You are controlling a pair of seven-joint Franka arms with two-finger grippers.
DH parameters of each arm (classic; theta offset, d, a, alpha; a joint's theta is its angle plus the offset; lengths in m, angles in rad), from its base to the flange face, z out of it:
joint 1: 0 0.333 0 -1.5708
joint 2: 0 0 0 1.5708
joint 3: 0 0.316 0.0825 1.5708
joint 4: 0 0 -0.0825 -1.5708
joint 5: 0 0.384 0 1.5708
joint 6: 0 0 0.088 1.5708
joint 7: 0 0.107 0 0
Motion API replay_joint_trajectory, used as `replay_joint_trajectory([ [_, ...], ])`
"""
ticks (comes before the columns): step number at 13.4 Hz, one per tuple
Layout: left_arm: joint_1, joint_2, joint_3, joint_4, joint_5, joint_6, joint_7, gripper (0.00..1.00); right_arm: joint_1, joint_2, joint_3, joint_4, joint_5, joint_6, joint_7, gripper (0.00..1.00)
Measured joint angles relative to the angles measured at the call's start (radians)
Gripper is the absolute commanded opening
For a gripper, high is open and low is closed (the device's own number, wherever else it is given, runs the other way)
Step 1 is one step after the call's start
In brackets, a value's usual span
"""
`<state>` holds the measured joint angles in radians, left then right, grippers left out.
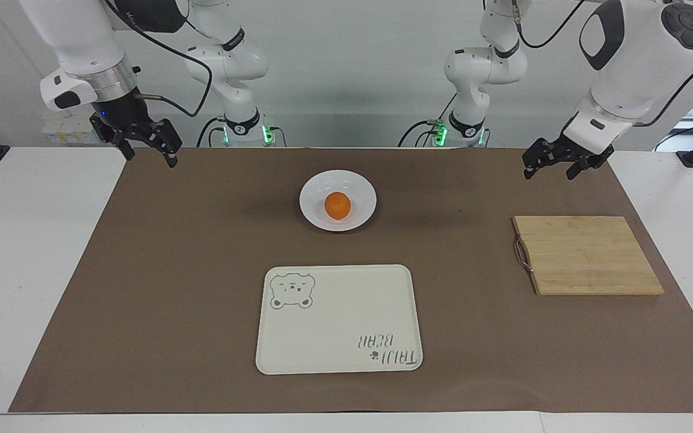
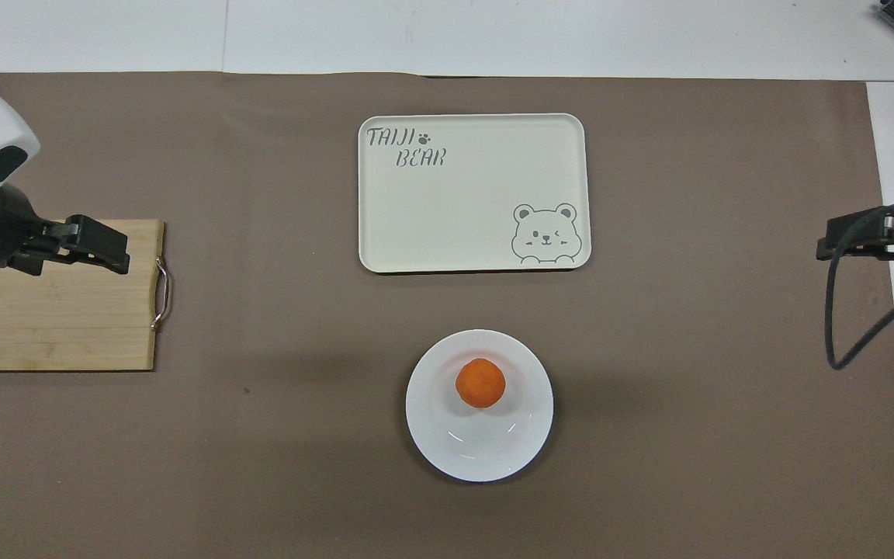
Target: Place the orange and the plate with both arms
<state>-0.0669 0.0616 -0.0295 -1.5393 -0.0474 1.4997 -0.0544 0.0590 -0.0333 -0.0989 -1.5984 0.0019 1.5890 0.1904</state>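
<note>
Orange point(image 1: 337, 205) on plate point(image 1: 363, 191), well apart from both empty grippers.

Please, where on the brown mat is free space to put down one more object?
Bare mat lies between the plate with the orange and the cutting board, and between the plate and the mat's edge under the open right end effector. The tray is bare. The strip between plate and tray is tighter. The open left end effector hangs near the board.
</note>
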Motion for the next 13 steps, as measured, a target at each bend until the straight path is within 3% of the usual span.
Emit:
replay_joint_trajectory([
  [8,0.000,0.000,0.000,0.000,0.000,0.000,0.000,1.00,0.000,0.000,0.000,0.000,0.000,0.006,0.000,1.00],
  [13,0.000,0.000,0.000,0.000,0.000,0.000,0.000,1.00,-0.045,0.003,-0.017,0.000,0.000,0.090,0.002,1.00],
])
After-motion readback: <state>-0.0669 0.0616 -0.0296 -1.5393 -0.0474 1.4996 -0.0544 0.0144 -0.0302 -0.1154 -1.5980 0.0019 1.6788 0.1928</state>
